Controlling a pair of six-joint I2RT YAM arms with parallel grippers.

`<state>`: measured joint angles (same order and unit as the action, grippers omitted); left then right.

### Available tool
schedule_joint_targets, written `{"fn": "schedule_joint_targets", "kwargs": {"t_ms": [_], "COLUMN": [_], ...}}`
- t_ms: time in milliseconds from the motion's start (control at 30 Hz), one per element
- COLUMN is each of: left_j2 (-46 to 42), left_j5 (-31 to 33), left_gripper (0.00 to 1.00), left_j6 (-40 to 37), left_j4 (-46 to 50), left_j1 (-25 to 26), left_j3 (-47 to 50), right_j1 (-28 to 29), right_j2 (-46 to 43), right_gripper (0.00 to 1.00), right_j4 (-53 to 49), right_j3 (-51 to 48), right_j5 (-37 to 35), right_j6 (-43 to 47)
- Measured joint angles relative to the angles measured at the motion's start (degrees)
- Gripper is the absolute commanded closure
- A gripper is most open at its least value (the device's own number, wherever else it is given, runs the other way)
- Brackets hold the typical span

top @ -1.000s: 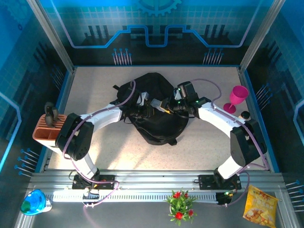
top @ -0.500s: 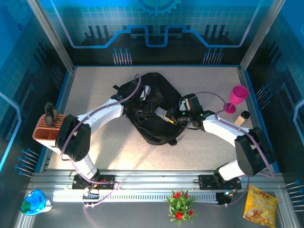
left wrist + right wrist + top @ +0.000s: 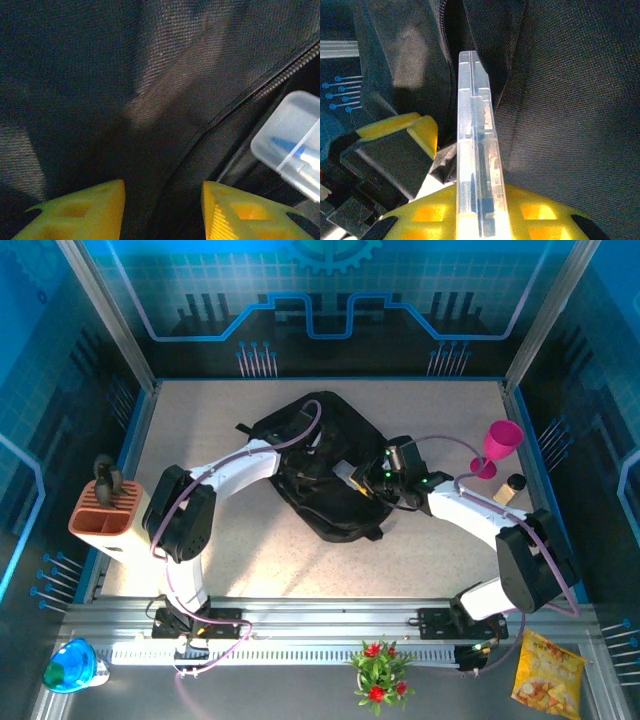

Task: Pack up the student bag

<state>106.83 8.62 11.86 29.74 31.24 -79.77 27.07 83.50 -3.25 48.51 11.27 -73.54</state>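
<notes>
The student bag (image 3: 330,500), large, black and soft, lies mid-table. Its zip edge (image 3: 280,80) and dark weave (image 3: 570,90) show close up. My right gripper (image 3: 368,478) is shut on a clear plastic case (image 3: 476,150), held edge-on at the bag's opening. That case (image 3: 292,145) has something blue inside. My left gripper (image 3: 314,458) is at the bag's upper part. Its yellow fingers (image 3: 80,210) stand partly apart with a fold of bag fabric between them, and one finger (image 3: 415,127) shows beside a loose flap.
A pink goblet (image 3: 500,445) and a small cylinder (image 3: 513,485) stand at the right edge. An orange holder (image 3: 100,515) sits at the left edge. A plant (image 3: 378,670), a snack bag (image 3: 548,672) and a blue object (image 3: 70,665) lie beyond the front rail.
The left arm's elbow has swung in toward the bag and its gripper has shifted only slightly. The right gripper with the case has stayed over the bag's right part. The bag has shifted slightly.
</notes>
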Motion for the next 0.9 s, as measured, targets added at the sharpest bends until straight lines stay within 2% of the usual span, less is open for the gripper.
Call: {"fn": "schedule_joint_targets", "kwargs": {"t_ms": [133,233,567,667,767,900], "left_j2": [-0.07,-0.24,-1.01,-1.46,-2.8,-6.95], "left_j5": [-0.07,-0.28,-0.48,-0.44,-0.2,0.5], "left_gripper": [0.59,0.6,0.61,0.6,0.57,0.46], "left_j6": [0.17,0.2,0.22,0.26,1.16,2.84], "left_j4": [-0.15,-0.48,-1.33,-1.42,-1.51,-1.53], "left_j1": [0.0,0.0,0.0,0.0,0.0,-0.28], "left_j3": [0.7,1.49,3.17,3.43,4.37,6.16], "right_j1": [-0.11,-0.24,-0.9,-0.9,-0.94,-1.29], "right_j2": [1.46,4.57,14.27,16.52,18.49,19.23], "right_gripper": [0.79,0.79,0.77,0.73,0.65,0.41], "right_j4": [1.05,5.81,25.31,28.96,29.22,25.99], "right_j3": [1.29,1.49,0.33,0.35,1.4,3.5], "right_j5": [-1.95,-1.4,8.94,11.28,12.76,13.64], "right_j6": [0.26,1.29,1.97,1.95,2.03,3.74]}}
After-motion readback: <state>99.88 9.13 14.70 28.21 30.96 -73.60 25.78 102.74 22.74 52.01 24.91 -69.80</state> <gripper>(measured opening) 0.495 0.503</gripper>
